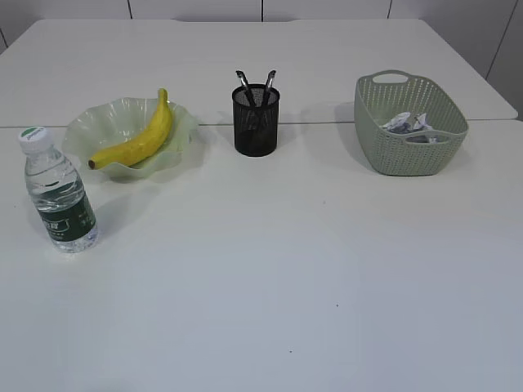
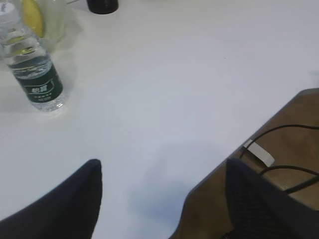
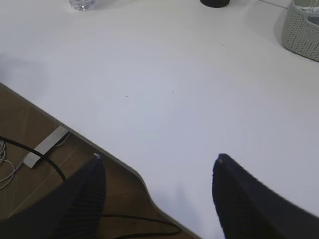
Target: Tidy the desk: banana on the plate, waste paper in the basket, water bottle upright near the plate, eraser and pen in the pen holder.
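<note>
A yellow banana (image 1: 139,139) lies on the pale green wavy plate (image 1: 184,122) at the back left. The water bottle (image 1: 57,196) stands upright just in front of the plate, white cap on top. Two dark pens (image 1: 255,88) stick out of the black mesh pen holder (image 1: 256,122). Crumpled waste paper (image 1: 407,124) sits inside the green basket (image 1: 376,122) on the right. No eraser shows. My left gripper (image 2: 162,168) hangs open over the table's near edge, well short of the bottle (image 2: 36,74). My right gripper (image 3: 158,160) is open too, empty, above the near edge.
The white table (image 1: 270,269) ends at a curved front edge (image 3: 124,169), with brown floor, black cables and a white power strip (image 3: 47,145) below. The basket's corner (image 3: 301,25) and the pen holder's base (image 3: 214,2) lie far ahead in the right wrist view.
</note>
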